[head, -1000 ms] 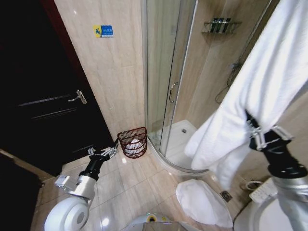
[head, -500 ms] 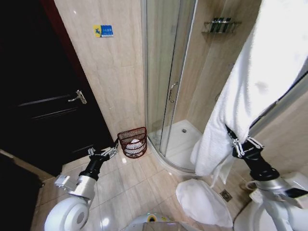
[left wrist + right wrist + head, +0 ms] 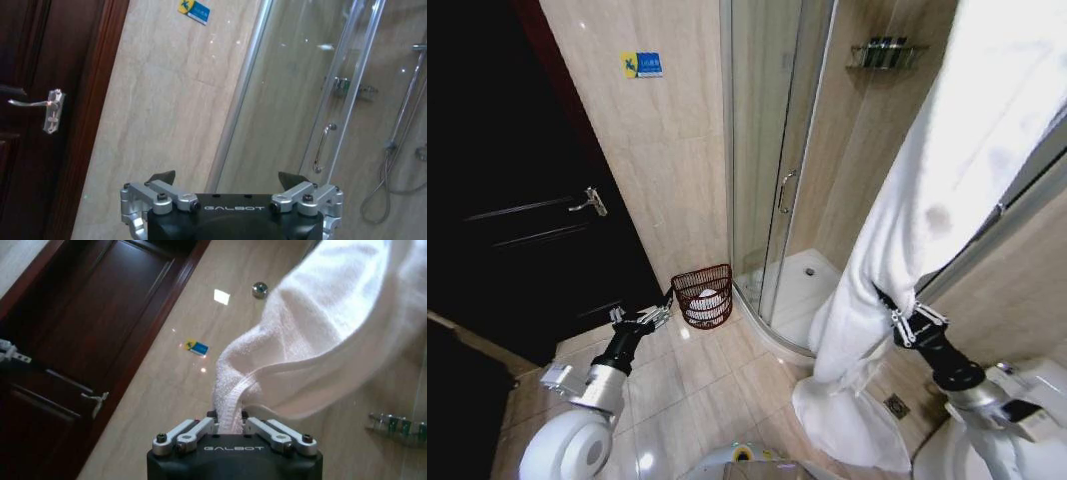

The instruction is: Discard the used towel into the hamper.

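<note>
The white towel (image 3: 947, 190) hangs in a long drape at the right of the head view, its upper end running out past the top edge, so what it hangs from cannot be made out. Its lower folds fall to a second heap of white cloth (image 3: 847, 425) on the tiled floor (image 3: 697, 385), and where one ends and the other begins is hard to tell. The glass shower enclosure (image 3: 772, 150) stands behind and left of the towel, with a wire shelf of bottles (image 3: 885, 55) on the wall inside it, the bottles too small to read. A dark wooden door (image 3: 527, 200) with a lever handle (image 3: 589, 202) takes up the left.

The right claw (image 3: 897, 312) is low at the right, pressed into the towel's lower part. In the right wrist view the right claw (image 3: 229, 426) has its fingers (image 3: 193, 430) drawn in tight on a bunched, hemmed edge of the towel (image 3: 320, 330) (the cloth rises straight out from between them).

The hamper (image 3: 703, 296) sits on the floor against the tiled wall, just beside the shower's curved base, well apart from the towel; something white lies inside it. The left claw (image 3: 642, 318) hovers near the hamper's left side, apart from it. In the left wrist view the left claw (image 3: 227, 179) has its fingertips (image 3: 162, 177) spread wide with nothing between them.
</note>
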